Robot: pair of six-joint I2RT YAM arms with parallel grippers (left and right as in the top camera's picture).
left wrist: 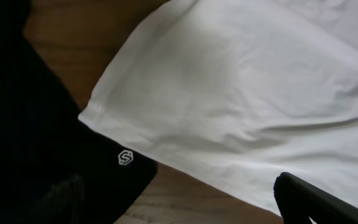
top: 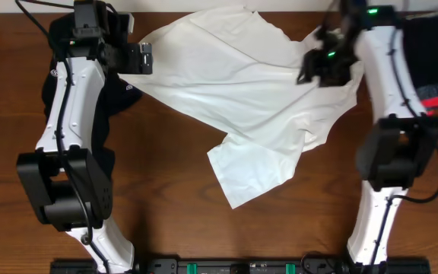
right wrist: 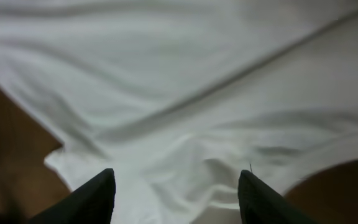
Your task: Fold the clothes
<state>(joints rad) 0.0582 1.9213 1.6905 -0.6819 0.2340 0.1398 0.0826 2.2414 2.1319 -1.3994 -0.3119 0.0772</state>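
The white T-shirt (top: 242, 91) lies crumpled across the upper middle of the tabletop (top: 166, 198). Both tools are empty: the left tool (top: 148, 58) spread wide at the shirt's left edge, the right tool (right wrist: 176, 199) partly open over wrinkles. The left could snag the black garment (left wrist: 42, 149) touching that edge. The right may pinch extra layers.

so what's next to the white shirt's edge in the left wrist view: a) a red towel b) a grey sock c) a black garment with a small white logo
c: a black garment bearing a small white logo meets the edge of the white shirt there.
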